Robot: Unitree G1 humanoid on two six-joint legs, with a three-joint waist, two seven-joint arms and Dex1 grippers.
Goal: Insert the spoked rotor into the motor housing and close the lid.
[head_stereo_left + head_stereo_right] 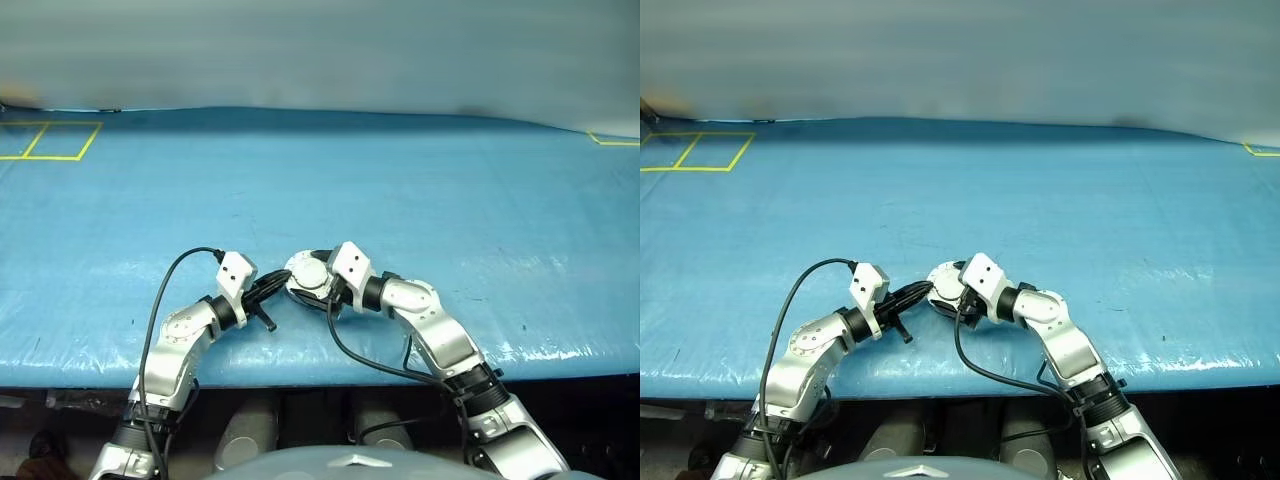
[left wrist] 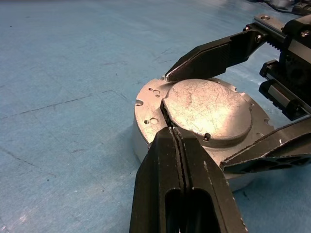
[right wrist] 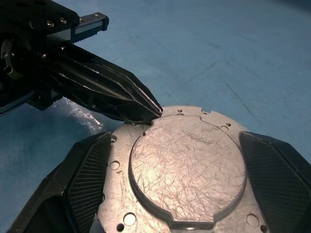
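Scuffed pale-grey metal: the lid (image 3: 187, 167) lies shut on the motor housing (image 2: 146, 141), near the front edge of the surface (image 1: 450, 200). My right gripper (image 3: 180, 189) straddles it, spread wide; my left gripper (image 2: 167, 138), pinched shut and empty, touches the seam. I'd press down gently and evenly.

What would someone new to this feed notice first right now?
The two pincers meeting near the front edge of the blue table, over a pale grey motor housing with its lid closed, plain scratched face up. The right pincer straddles the housing, fingers open on either side; the shut left pincer has its tip at the lid's edge.
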